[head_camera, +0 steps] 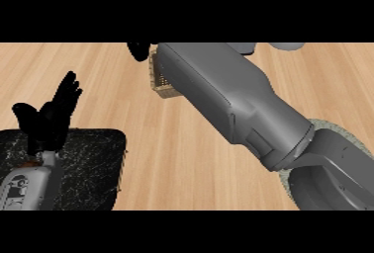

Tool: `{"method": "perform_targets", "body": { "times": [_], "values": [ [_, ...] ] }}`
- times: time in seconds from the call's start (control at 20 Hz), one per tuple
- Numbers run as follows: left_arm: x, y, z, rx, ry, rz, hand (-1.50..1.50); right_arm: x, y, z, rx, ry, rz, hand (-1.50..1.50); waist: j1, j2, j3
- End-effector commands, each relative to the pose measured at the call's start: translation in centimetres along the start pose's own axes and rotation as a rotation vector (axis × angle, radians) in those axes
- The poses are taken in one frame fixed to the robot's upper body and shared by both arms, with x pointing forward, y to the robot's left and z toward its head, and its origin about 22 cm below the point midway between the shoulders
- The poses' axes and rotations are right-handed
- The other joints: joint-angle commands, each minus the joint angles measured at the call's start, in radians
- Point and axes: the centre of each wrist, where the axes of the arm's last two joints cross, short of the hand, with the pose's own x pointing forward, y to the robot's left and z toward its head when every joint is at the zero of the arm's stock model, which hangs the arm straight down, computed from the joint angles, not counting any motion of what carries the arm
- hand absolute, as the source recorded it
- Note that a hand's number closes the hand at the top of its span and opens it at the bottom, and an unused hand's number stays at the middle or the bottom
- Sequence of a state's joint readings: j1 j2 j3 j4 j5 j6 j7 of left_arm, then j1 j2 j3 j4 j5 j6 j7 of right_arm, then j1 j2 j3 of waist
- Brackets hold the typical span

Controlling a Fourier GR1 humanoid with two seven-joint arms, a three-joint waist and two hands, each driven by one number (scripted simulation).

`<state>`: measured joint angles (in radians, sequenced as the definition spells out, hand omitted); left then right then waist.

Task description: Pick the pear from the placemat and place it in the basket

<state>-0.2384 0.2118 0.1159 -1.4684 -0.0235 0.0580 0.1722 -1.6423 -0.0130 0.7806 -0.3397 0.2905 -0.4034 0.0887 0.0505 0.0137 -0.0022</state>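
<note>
Looking down through the head view, I take the basket [163, 89] as my marker: it sits near the far edge of the wooden tabletop [182, 163], and only a strip of its woven wall shows. My right forearm [219, 94] crosses the view on a slant from the near right, covering the rest of the basket. My right hand [139, 50] shows only as a dark tip just past the basket's far-left corner. Whether those fingers are wide, narrow or wrapped around something, I cannot tell. The pear is not visible to me; it may be in that hidden hand or inside the basket, and I cannot say which.

Well apart from the basket, towards the near left, lies a dark marbled board. My left hand [45, 122] rests over its far edge, with its fingers [70, 89] spread wide, pointing up and holding nothing.
</note>
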Motion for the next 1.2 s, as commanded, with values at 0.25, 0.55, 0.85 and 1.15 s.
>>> {"method": "perform_targets", "body": {
  "times": [0.25, 0.55, 0.85, 1.15],
  "values": [
    [-0.3, -2.3, -0.8, -0.005, 0.007, -0.008, 0.0, -0.4, -0.3, -0.5, 0.212, 0.069, 0.112, 1.5, -0.002, 0.0, -0.001],
    [0.4, -1.0, -0.5, -0.039, -0.015, 0.01, 0.0, -2.4, 1.0, 0.2, 0.274, 0.103, 0.121, 1.5, 0.027, 0.008, -0.001],
    [0.6, -0.7, -0.2, -0.029, -0.008, 0.006, 0.0, -3.5, 1.9, 0.8, 0.234, 0.107, 0.113, 1.5, 0.023, 0.006, 0.0],
    [0.5, -1.0, -0.7, -0.025, -0.022, 0.015, 0.0, -2.9, 0.5, 0.0, 0.274, 0.103, 0.173, 1.5, 0.019, 0.006, 0.0]
  ]
}}
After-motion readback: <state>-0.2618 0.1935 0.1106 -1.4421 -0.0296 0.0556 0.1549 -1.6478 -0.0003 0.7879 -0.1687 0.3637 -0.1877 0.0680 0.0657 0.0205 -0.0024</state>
